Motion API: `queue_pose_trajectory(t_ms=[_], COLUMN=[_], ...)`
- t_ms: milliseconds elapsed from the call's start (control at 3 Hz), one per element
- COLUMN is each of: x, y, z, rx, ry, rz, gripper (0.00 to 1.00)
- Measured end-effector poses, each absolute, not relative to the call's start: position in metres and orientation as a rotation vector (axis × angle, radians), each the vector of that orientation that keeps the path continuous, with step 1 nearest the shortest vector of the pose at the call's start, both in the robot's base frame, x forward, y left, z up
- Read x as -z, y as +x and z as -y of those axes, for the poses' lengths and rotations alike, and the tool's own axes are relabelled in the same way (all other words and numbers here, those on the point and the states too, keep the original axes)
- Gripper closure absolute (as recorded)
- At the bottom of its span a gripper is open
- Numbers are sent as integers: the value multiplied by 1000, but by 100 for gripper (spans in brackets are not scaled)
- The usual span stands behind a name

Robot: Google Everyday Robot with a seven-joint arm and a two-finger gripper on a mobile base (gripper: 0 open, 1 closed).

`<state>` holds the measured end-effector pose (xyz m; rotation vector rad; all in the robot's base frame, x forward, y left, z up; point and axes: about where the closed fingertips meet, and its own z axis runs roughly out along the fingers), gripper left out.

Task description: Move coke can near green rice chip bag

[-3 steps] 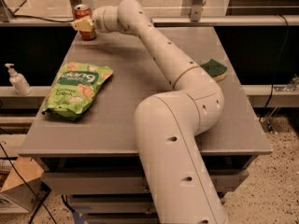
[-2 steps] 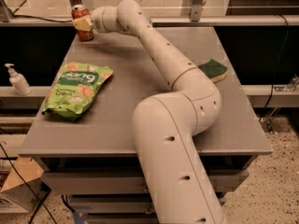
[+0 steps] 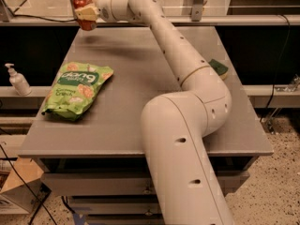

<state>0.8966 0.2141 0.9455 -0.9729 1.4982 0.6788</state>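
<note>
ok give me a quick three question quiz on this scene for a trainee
1. True or false: the end effector holds the coke can above the far left corner of the table.
2. Multiple choice: what lies near the table's right edge? A) pump bottle B) green-and-yellow sponge C) cardboard box
3. Short answer: in the picture, on which half of the table does the green rice chip bag lie, and is the can touching it?

Key: 1 true; 2 B; 3 left half, not touching.
</note>
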Motion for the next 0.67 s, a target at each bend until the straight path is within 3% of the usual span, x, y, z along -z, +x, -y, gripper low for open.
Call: queue_pose_trajectory(t_ms=[667], x=[-985], y=[813], z=[-160], rx=[-703], ry=[-1292], rz=[-1401], gripper=[100])
